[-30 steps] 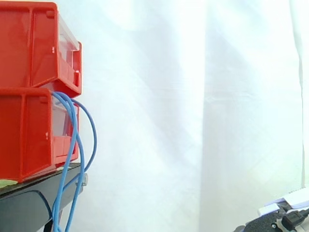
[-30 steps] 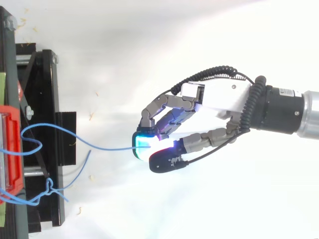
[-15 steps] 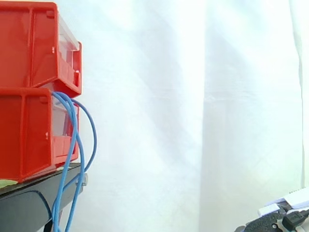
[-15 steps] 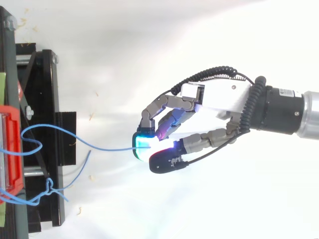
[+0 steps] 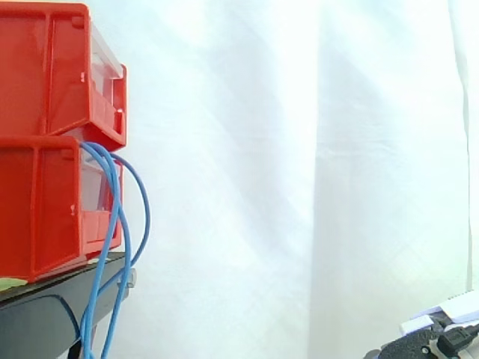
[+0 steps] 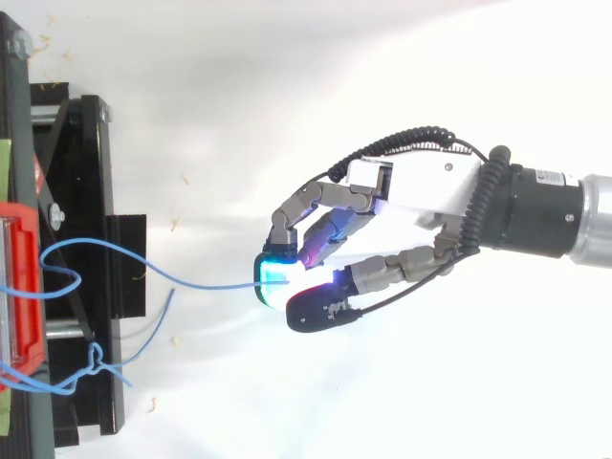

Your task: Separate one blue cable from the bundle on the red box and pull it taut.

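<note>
Holds one blue cable [image 6: 220, 285] pinched in curled hand [image 6: 387, 203], well apart from red bin [image 5: 45, 202]; leaves other blue loops [image 5: 114, 247] hanging beside black stand [image 6: 91, 163].

Plenty of open room lay between the black stand [image 6: 81, 191] and the hand [image 6: 430, 186] in the top view, crossed by one blue cable [image 6: 220, 285] pinched at the fingertips. Loose blue loops [image 5: 149, 221] draped down the front of the stacked red bins [image 5: 41, 202], fouling that approach. Rightward, free space ran before the white curtain [image 5: 299, 187].
</note>
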`<move>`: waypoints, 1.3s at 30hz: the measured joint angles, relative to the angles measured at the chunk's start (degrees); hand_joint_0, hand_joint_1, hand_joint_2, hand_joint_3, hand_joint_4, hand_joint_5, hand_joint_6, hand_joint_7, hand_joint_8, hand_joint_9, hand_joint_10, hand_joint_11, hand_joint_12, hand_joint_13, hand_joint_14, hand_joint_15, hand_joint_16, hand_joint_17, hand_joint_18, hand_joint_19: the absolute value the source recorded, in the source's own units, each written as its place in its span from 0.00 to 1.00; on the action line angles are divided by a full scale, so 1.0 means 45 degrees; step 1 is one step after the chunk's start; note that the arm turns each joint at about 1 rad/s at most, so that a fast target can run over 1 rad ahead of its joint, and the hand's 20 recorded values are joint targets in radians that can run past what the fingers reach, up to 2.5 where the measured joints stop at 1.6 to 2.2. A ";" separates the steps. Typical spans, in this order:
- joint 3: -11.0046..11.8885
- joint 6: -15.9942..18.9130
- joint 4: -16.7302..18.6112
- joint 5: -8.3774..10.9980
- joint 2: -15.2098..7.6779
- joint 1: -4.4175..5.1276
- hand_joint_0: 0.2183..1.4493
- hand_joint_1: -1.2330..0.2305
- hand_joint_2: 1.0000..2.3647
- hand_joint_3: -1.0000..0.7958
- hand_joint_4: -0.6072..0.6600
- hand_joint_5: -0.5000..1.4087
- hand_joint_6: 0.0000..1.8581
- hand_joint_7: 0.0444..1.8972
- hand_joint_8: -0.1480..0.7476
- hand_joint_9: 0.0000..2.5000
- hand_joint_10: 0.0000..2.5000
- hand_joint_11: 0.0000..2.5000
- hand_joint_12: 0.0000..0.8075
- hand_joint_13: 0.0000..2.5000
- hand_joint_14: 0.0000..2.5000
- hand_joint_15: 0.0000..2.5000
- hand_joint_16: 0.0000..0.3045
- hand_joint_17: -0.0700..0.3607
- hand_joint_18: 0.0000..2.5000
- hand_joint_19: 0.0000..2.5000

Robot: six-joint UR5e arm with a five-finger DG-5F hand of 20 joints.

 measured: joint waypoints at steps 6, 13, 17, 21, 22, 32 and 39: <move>0.0001 0.0001 0.0000 0.0000 0.0000 0.0008 0.27 0.27 0.17 0.50 0.51 0.24 0.47 0.49 0.50 0.37 0.00 0.07 0.51 0.31 0.01 0.14 0.22 0.52 0.23 0.14; 0.0003 0.0005 0.0000 0.0000 0.0000 0.0002 0.27 0.27 0.17 0.50 0.51 0.24 0.47 0.50 0.50 0.37 0.00 0.08 0.51 0.31 0.01 0.14 0.22 0.52 0.23 0.14; 0.0004 0.0005 0.0000 0.0000 -0.0003 0.0000 0.27 0.27 0.16 0.50 0.51 0.24 0.47 0.49 0.49 0.37 0.00 0.08 0.51 0.31 0.01 0.14 0.22 0.52 0.23 0.14; 0.0002 0.0003 0.0000 0.0000 0.0000 0.0001 0.27 0.27 0.16 0.50 0.51 0.24 0.47 0.49 0.49 0.37 0.00 0.08 0.51 0.31 0.01 0.13 0.23 0.52 0.23 0.14; 0.0002 0.0003 0.0000 0.0000 0.0000 0.0001 0.27 0.27 0.16 0.50 0.51 0.24 0.47 0.50 0.49 0.37 0.00 0.08 0.51 0.31 0.01 0.14 0.22 0.52 0.23 0.14; 0.0002 -0.0004 0.0000 0.0000 0.0000 0.0003 0.27 0.27 0.15 0.50 0.51 0.24 0.47 0.49 0.50 0.37 0.00 0.08 0.51 0.31 0.01 0.14 0.23 0.52 0.23 0.14; 0.0003 0.0003 0.0000 0.0000 0.0001 0.0001 0.27 0.27 0.15 0.50 0.51 0.24 0.47 0.50 0.49 0.37 0.00 0.07 0.51 0.31 0.01 0.14 0.23 0.52 0.23 0.14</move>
